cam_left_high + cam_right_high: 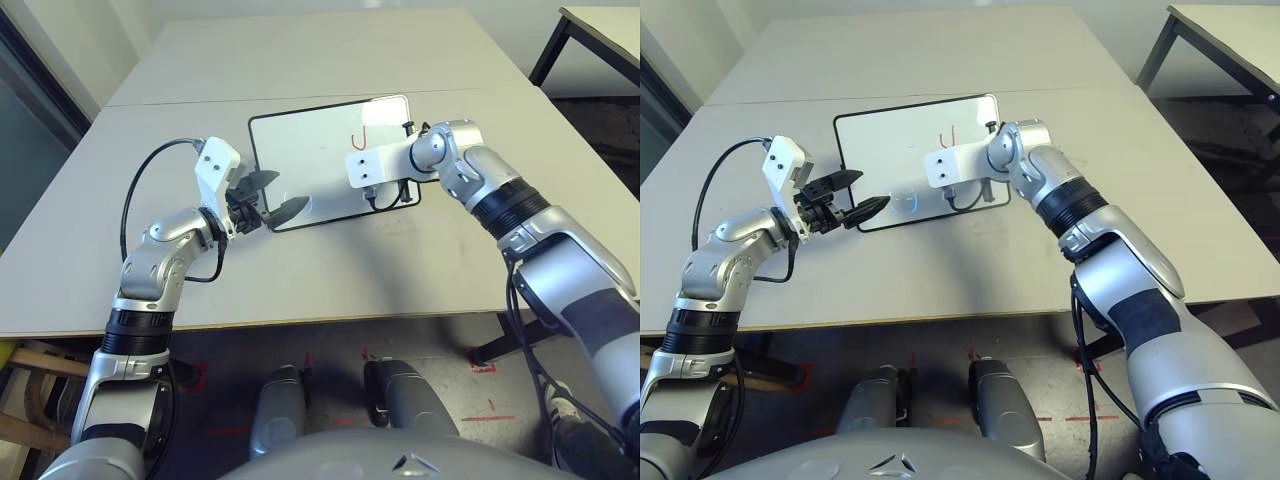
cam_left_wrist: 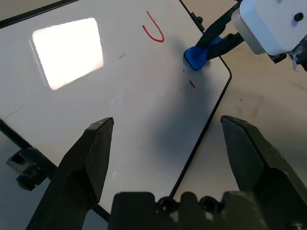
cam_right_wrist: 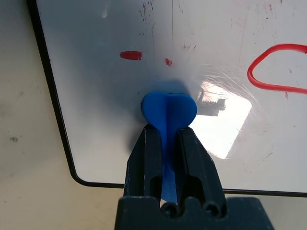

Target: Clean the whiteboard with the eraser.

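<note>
Your right gripper (image 3: 164, 139) pinches the blue eraser (image 3: 169, 111) near the whiteboard's (image 3: 91, 158) corner; red marks (image 3: 131, 55) remain, so wiping seems unfinished. Your left gripper (image 2: 168, 129) is spread wide.

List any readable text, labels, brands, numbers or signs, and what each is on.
None readable.
Whiteboard: red marker strokes only, including a hooked curve; no words or numbers.
Eraser: no lettering on its visible blue surface.

Left gripper (image 2: 168, 124) open — right gripper (image 3: 164, 134) clamped shut, both forearms reaching forward.
</note>
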Available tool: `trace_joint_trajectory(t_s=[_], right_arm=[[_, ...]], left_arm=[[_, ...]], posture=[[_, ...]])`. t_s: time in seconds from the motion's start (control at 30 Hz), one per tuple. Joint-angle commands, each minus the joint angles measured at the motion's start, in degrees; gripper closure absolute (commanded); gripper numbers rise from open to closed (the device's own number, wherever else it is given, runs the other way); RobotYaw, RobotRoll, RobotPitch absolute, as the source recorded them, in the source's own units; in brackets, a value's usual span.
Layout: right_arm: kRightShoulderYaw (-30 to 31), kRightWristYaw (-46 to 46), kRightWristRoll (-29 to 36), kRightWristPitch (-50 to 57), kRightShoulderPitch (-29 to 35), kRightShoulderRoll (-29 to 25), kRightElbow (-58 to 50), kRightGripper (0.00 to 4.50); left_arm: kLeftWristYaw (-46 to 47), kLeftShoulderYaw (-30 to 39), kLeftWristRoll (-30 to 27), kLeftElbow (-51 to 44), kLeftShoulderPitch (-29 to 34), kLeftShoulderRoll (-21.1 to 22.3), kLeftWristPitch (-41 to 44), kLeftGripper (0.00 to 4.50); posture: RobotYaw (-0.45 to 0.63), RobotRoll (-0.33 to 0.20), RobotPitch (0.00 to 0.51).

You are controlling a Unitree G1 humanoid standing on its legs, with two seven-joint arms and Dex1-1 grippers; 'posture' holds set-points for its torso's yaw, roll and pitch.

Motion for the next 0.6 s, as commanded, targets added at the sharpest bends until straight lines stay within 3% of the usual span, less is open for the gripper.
trace_joint_trajectory(t_s=[0.03, 0.43, 0.6], right_arm=[[1.7, 1.9, -0.3, 0.6, 3.5, 0.8, -2.6, 4.36], [3.1, 3.0, -2.2, 2.3, 7.3, 2.5, -9.3, 4.37], [3.0, 1.6, -3.3, 2.2, 6.0, 3.9, -6.8, 4.37]], left_arm=[[-0.1, 0.0, 0.0, -1.2, 0.3, 0.1, 0.8, 0.00], [-0.1, 0.2, -0.1, -1.8, 0.7, 0.3, 1.3, 0.00], [0.1, 0.3, -0.1, -2.1, 0.6, 0.3, 1.6, 0.00]], posture=[[-0.04, 0.000, 0.103], [-0.04, 0.000, 0.110], [-0.04, 0.000, 0.108]])
